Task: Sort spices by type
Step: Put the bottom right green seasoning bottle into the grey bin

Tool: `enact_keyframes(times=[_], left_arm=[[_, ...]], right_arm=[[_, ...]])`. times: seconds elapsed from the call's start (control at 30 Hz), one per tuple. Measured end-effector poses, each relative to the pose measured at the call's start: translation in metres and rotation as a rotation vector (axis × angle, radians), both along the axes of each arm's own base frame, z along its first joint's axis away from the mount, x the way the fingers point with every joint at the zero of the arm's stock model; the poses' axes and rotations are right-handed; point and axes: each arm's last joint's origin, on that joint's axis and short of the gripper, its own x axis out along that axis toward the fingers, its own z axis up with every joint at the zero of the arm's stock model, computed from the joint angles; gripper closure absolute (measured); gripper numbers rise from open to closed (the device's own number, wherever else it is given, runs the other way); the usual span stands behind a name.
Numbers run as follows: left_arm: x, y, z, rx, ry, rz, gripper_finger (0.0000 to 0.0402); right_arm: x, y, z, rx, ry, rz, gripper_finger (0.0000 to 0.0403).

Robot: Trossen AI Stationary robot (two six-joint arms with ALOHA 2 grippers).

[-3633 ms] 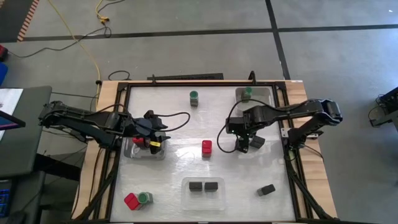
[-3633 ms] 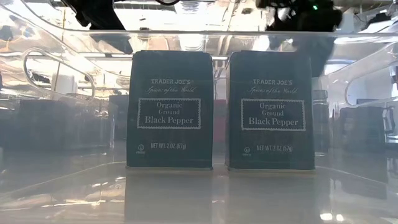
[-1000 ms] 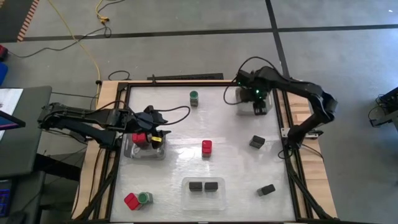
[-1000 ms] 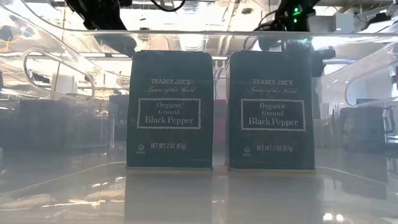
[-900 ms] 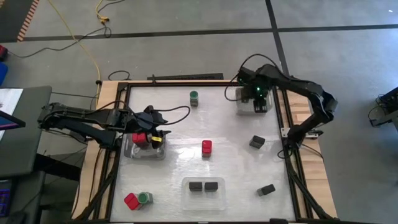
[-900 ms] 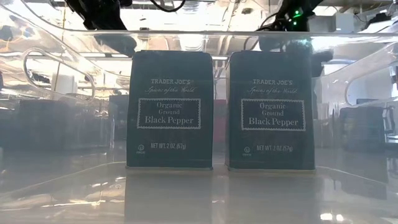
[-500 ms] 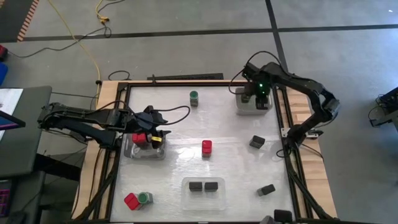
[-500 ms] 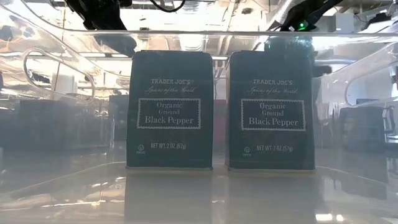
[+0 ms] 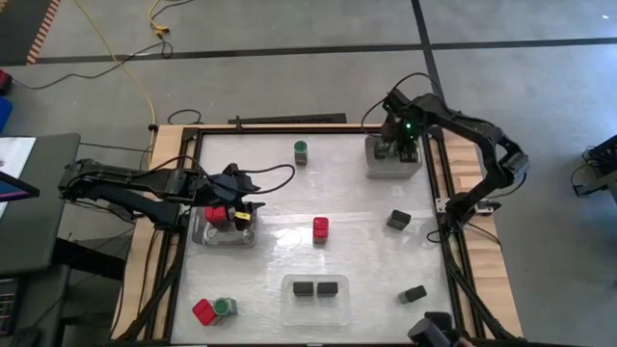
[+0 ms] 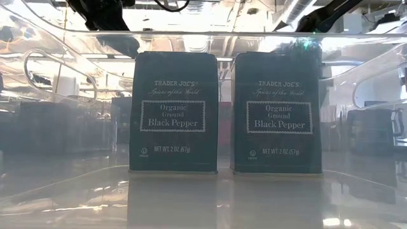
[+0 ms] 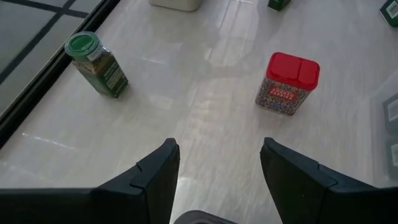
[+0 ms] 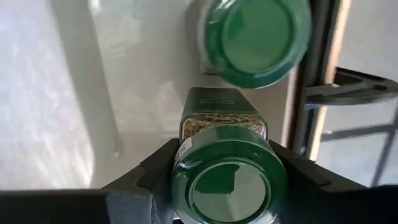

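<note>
My right gripper (image 12: 227, 171) is shut on a green-lidded spice jar (image 12: 225, 155) over the grey tray (image 9: 378, 170) at the table's far right. A second green-lidded jar (image 12: 255, 34) stands in that tray. My left gripper (image 11: 217, 146) hangs open, with nothing between its fingers, over the clear tray (image 9: 207, 237) at the left, which holds a red spice (image 9: 216, 214). Ahead of it a green-lidded jar (image 11: 96, 65) and a red spice (image 11: 287, 84) stand on the table. Two black pepper boxes (image 10: 173, 111) stand in a clear tray (image 9: 315, 301) at the near middle. My right gripper pinches the jar between its two fingers at its top, on opposite sides of the green lid (image 12: 186, 163). The fingers come from above, pointing down. The jar hangs upright below them, over the tray. I cannot tell whether its bottom touches the tray.
A red spice (image 9: 203, 311) and a green-lidded jar (image 9: 225, 306) stand at the near left corner. Two black boxes (image 9: 398, 220) (image 9: 415, 294) lie loose on the right half. A dark object (image 9: 434, 333) shows at the near right edge.
My right gripper has closed on the green-lidded jar and moved far toward the table's far right corner, over the grey tray. The jar is upright in it.
</note>
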Motion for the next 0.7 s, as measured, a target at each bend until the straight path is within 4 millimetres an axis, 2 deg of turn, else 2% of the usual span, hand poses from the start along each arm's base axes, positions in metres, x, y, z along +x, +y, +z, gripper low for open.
enact_keyframes(times=[0.23,0.47,0.7], left_arm=[[0.0,0.0,0.0,-0.01,-0.004,0.007,0.0186],[0.0,0.0,0.0,-0.012,-0.004,0.009,0.0186],[0.0,0.0,0.0,-0.015,-0.006,0.011,0.0186]], right_arm=[[-0.004,-0.005,-0.001,0.02,-0.05,-0.005,0.0182],[-0.008,0.0,-0.021,0.058,-0.036,0.011,0.0182],[-0.007,-0.004,-0.02,0.027,-0.061,-0.005,0.0182]])
